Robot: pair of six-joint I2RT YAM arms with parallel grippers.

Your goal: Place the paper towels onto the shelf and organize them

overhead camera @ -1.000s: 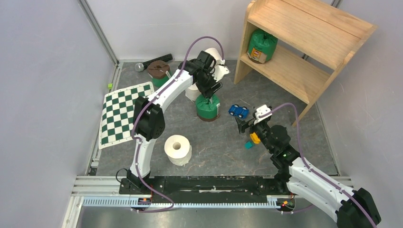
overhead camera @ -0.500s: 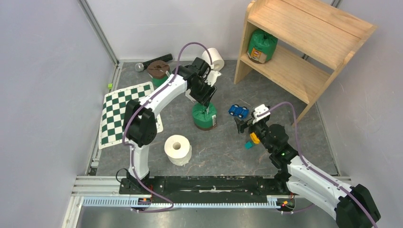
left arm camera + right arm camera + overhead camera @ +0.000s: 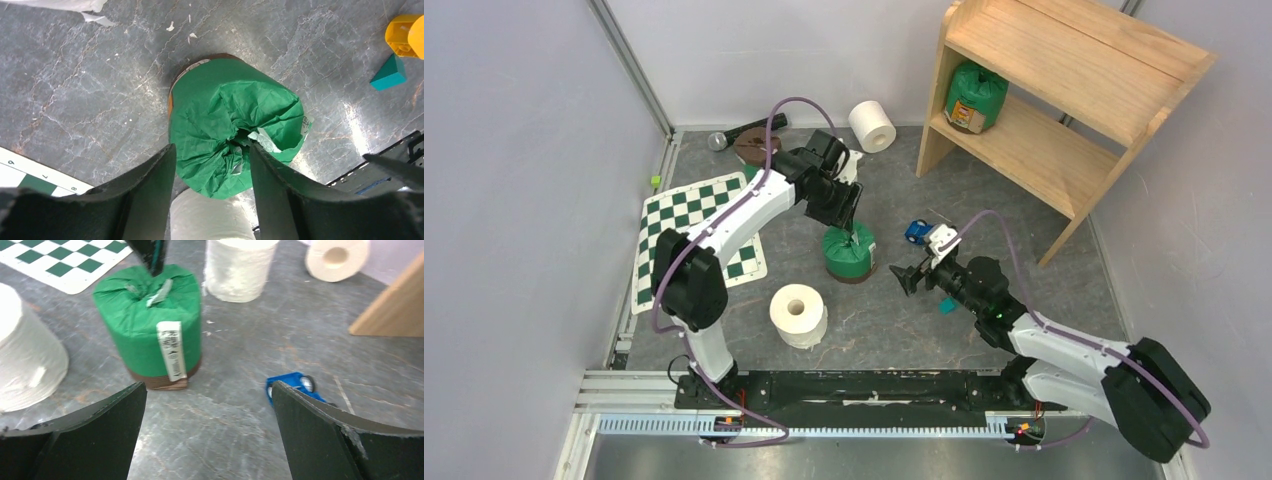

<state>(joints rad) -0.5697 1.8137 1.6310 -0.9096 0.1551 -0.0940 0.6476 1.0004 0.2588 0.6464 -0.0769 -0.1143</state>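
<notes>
Green-wrapped paper towel roll (image 3: 235,115): left gripper (image 3: 211,149) straddles its twisted top; right wrist view faces its white label strip (image 3: 171,351); right gripper (image 3: 207,386) gapes wide.

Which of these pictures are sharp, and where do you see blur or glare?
Top external view: sharp, evenly lit, soft shadows. Left wrist view: the green-wrapped roll is sharp, the left fingers are blurred, glare on the floor. Right wrist view: slightly soft overall, the right fingers dark, blurred.
</notes>
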